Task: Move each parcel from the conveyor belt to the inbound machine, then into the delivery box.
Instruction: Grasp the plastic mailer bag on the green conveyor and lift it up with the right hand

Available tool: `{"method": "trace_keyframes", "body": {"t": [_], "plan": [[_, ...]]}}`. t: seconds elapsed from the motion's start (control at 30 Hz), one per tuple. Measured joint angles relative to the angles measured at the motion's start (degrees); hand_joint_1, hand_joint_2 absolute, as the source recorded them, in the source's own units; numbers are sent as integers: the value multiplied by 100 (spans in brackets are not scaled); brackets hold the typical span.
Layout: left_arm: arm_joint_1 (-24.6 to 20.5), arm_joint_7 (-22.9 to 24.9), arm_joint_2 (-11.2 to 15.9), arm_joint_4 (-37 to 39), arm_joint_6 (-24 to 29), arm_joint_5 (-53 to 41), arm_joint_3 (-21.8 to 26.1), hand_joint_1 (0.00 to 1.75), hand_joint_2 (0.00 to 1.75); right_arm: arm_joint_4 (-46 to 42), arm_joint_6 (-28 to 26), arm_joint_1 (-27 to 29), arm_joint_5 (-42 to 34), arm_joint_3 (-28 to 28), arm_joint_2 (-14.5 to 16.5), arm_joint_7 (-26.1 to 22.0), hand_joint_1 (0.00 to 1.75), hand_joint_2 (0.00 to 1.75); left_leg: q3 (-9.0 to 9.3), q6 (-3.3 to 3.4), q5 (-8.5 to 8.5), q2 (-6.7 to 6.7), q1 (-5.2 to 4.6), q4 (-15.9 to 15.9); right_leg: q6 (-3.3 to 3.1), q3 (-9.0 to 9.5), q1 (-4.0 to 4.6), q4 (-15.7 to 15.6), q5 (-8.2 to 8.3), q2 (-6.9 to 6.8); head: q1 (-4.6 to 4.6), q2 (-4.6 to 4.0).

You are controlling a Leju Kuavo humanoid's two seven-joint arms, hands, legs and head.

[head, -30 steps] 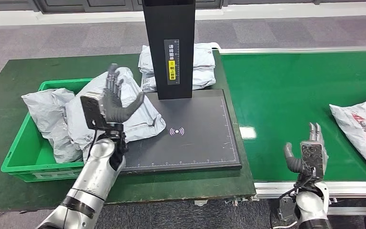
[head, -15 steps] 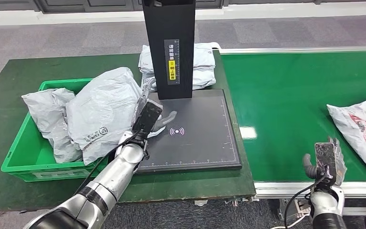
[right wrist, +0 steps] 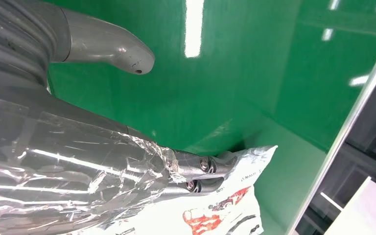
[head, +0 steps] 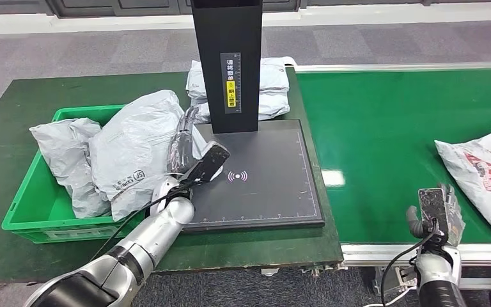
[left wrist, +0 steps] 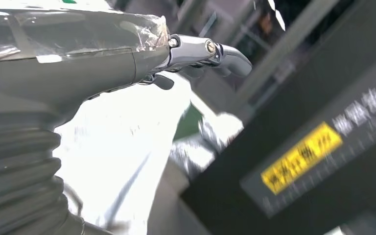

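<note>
Robot's right hand (head: 436, 214) hovered at 5 o'clock, low over the belt (head: 390, 128), fingers apart & holding nothing. A printed parcel (head: 483, 173) lay on the belt at 3 o'clock, just beside that hand, not yet picked up. Nearer centre, the left hand (head: 188, 150) lay fingers extended against a big grey parcel (head: 137, 150), which leaned over the green box (head: 29, 220) rim at 9 o'clock & onto the black scanner plate (head: 268, 182). No grip could be made out; it looked like a push. A second grey bag (head: 64, 153) sat in the box. More bags (head: 272, 86) lay stacked at 12 o'clock behind the scanner post (head: 227, 64). Judged: two parcels about delivered, one left on belt. Vs. a sec. earlier, the left hand had dropped from raised & spread to flat against the bag; the right had drifted toward 4 o'clock; the printed parcel had ridden further in.
</note>
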Motion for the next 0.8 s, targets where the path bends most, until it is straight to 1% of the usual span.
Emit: {"method": "trace_keyframes", "body": {"t": [0.07, 0.1, 0.2, 0.23, 0.27, 0.33, 0.4, 0.47, 0.57, 0.63, 0.67, 0.73, 0.8], "plan": [[17, 154, 15, -33, 157, -510, 173, 0, 175, 50, 5, -31, 56, -4, 17, -5, 0, 175, -1, 0, 0, 0, 0, 0, 0, 0, 0, 1, 0, 0, 0, 0], [52, 325, 19, -120, 191, -1061, 330, 0, 175, 76, 21, -47, 82, -12, 27, -11, 0, 175, -1, 0, 0, 0, 0, 0, 0, 0, 0, 1, 0, 0, 0, 0], [216, 948, 15, -586, 219, -3397, 1130, 0, 175, 160, 79, -101, 139, -73, 72, -33, 0, 175, -2, 0, 0, 2, 0, 0, 0, 0, 0, 1, 0, 2, 0, 0], [262, 1140, 14, -741, 224, -4031, 1409, 0, 175, 189, 86, -118, 149, -90, 87, -43, 0, 175, -2, 0, 0, 3, 0, -1, 0, 0, 0, 1, 0, 3, 0, 0], [307, 1341, 15, -892, 226, -4522, 1653, 0, 175, 220, 89, -136, 155, -99, 103, -55, 0, 175, -2, 1, 0, 4, 0, -1, 0, -1, 0, 1, 0, 3, 0, 0], [396, 1734, 28, -1166, 227, -5139, 2016, 0, 175, 279, 87, -176, 159, -101, 136, -84, 0, 175, -2, 1, 0, 2, 0, -1, 0, -1, 0, 1, -1, 2, 0, 0], [461, 2012, 61, -1361, 227, -5427, 2247, 0, 175, 319, 84, -216, 166, -101, 172, -101, 0, 175, -2, 1, 1, -2, 1, -1, 0, -1, 1, 1, -1, -3, -1, 0], [487, 2233, 114, -1449, 226, -5514, 2343, 0, 175, 337, 82, -250, 189, -102, 213, -97, 0, 175, -2, 1, 2, -5, 2, -1, 0, 0, 2, 1, -1, -8, -1, 0], [344, 2888, 187, -1149, 100, -5580, 2327, 0, 175, 344, 87, -289, 246, -104, 269, -57, 0, 175, -2, 1, 4, -6, 1, -1, 0, 1, 2, 1, 0, -8, 0, 0], [174, 3372, 230, -720, -320, -5597, 2241, 0, 175, 345, 104, -314, 289, -106, 295, -18, 0, 175, -1, 1, 5, -5, 0, 0, 2, 2, 1, 1, 2, -7, 0, 0], [107, 3509, 251, -524, -645, -5583, 2188, 0, 175, 346, 121, -327, 317, -114, 302, -5, 0, 175, -1, 1, 5, -5, 0, 0, 3, 2, 0, 1, 2, -7, 0, 0], [10, 3518, 278, -181, -1411, -5479, 2113, 0, 175, 365, 168, -366, 380, -144, 309, 2, 0, 175, -1, 1, 6, -4, 0, 0, 3, 2, -1, 1, 3, -5, 0, 0], [-38, 3271, 291, 73, -2162, -5299, 2099, 0, 175, 415, 209, -420, 440, -180, 310, 1, 0, 175, -1, 1, 6, -3, 0, 0, 3, 1, -1, 1, 3, -3, -1, 0]]}}
